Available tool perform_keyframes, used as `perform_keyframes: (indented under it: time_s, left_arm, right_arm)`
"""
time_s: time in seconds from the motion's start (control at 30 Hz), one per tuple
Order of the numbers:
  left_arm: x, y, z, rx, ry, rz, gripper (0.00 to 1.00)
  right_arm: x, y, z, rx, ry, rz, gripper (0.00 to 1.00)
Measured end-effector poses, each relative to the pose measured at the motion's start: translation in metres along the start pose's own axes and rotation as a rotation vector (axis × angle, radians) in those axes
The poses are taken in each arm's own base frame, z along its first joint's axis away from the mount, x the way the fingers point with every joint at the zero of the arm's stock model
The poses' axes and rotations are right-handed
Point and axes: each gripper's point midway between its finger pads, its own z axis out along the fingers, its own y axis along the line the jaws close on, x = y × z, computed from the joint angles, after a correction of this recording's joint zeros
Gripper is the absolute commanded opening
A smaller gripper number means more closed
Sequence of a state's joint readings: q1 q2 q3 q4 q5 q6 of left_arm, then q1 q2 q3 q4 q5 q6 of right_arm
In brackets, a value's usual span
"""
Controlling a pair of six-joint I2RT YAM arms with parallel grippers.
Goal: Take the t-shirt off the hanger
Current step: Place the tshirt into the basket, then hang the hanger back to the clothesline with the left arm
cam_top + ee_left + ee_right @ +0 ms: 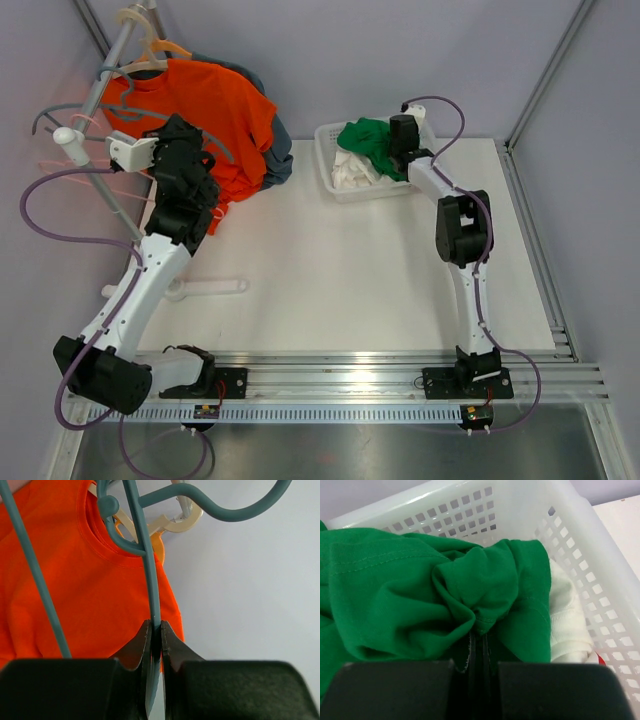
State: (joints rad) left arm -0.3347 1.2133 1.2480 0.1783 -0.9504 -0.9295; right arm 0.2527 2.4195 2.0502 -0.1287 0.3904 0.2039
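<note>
My left gripper [155, 625] is shut on the thin bar of a bare teal hanger [150, 580], held up in front of an orange t-shirt [60, 590]. In the top view this gripper [200, 150] is at the clothes rack at the back left, over the orange t-shirt [220, 100]. My right gripper [480, 639] is shut on a fold of a green t-shirt [395, 595] that lies in a white basket [600, 580]. In the top view the right gripper [400, 150] is at the basket [335, 190], on the green t-shirt [368, 138].
The orange t-shirt hangs on a cream hanger [150, 50] on the slanted rack pole [100, 85]. A grey-blue garment [280, 160] hangs behind it. White clothes [567, 615] lie under the green t-shirt. A white foot pipe of the rack lies on the table.
</note>
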Motion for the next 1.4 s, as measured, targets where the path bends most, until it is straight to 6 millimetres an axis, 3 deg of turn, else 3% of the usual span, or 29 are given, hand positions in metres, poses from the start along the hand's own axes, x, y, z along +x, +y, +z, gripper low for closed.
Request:
perform_keyframes:
  time_s: [0.1,0.2,0.33,0.47,0.7,1.1,1.4]
  left_arm:
    - [-0.001,0.006,0.004,-0.022,-0.002,0.006,0.0]
    - [-0.001,0.012,0.009,-0.043,-0.007,0.009,0.0]
    - [-0.003,0.02,0.013,-0.065,-0.011,0.012,0.0]
    - [-0.005,0.024,0.017,-0.077,-0.008,0.009,0.0]
    - [-0.008,0.032,0.021,-0.101,-0.012,0.003,0.0]
    - [-0.012,0.035,0.017,-0.103,-0.011,-0.012,0.0]
    - [-0.02,0.035,0.011,-0.096,-0.014,-0.025,0.16]
  right_arm:
    - [0.004,-0.001,-0.003,-0.005,-0.011,0.029,0.02]
    - [0.008,-0.006,-0.017,-0.017,-0.023,0.052,0.12]
    - [0.003,-0.009,-0.032,-0.025,-0.043,0.065,0.46]
    - [-0.004,-0.008,-0.041,-0.033,-0.067,0.065,0.7]
    - [-0.013,-0.008,-0.054,-0.041,-0.093,0.066,0.76]
    - [-0.051,-0.006,-0.08,-0.063,-0.192,0.097,0.81]
    - [-0.051,-0.006,-0.08,-0.061,-0.197,0.094,0.86]
